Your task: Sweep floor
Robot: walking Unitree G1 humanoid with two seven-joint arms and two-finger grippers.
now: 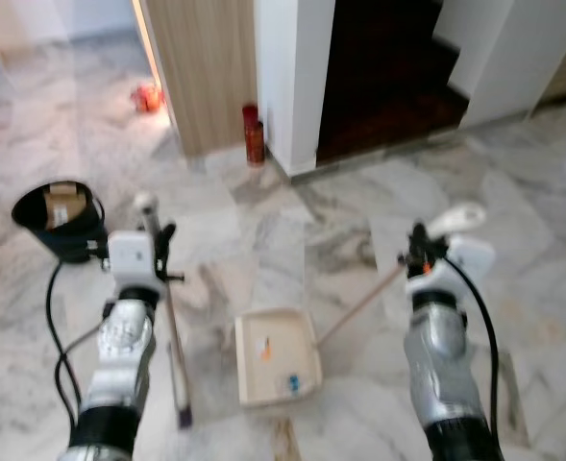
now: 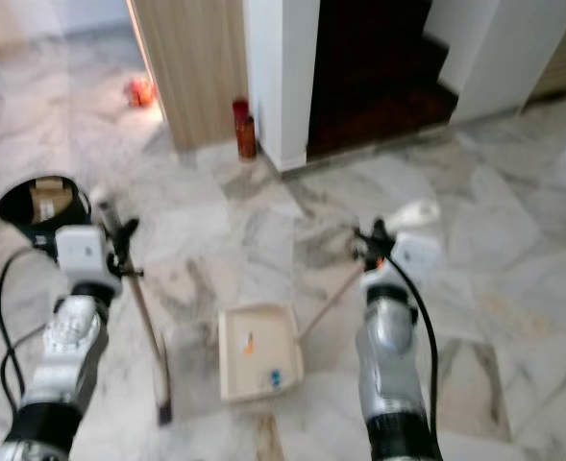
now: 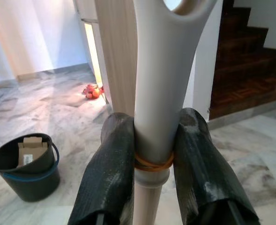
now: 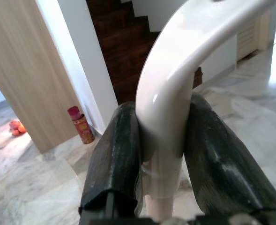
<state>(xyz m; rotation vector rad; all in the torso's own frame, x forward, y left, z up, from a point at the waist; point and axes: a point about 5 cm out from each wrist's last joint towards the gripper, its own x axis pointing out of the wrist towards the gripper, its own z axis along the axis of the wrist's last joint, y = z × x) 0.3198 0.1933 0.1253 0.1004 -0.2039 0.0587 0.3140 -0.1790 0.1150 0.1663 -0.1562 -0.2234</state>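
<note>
— Where is the left gripper point(image 3: 152, 154)?

— Raised on the robot's left, its two black fingers point(image 3: 107, 173) clamped around the cream handle of the broom point(image 1: 164, 317). The stick runs down to a dark head on the marble floor point(image 1: 292, 221), just left of the dustpan point(image 1: 276, 355).

— And the right gripper point(image 4: 163, 154)?

— Its fingers point(image 4: 116, 159) are pressed shut on the curved white grip of the dustpan handle point(image 1: 359, 305), which slants down and to the left to the pan.

— What lies in the pan?

— The cream dustpan sits flat on the floor between the two arms, with a small orange scrap and a small blue one inside.

— Anything else around?

— A black bucket point(image 1: 60, 221) with a cardboard piece in it stands just beside the left arm. A red can point(image 1: 254, 133) stands at the foot of the wood-panelled wall, and dark wooden stairs point(image 1: 388, 67) rise beyond it. Something small and orange point(image 1: 148, 97) lies farther off; it is too blurred to identify.
</note>
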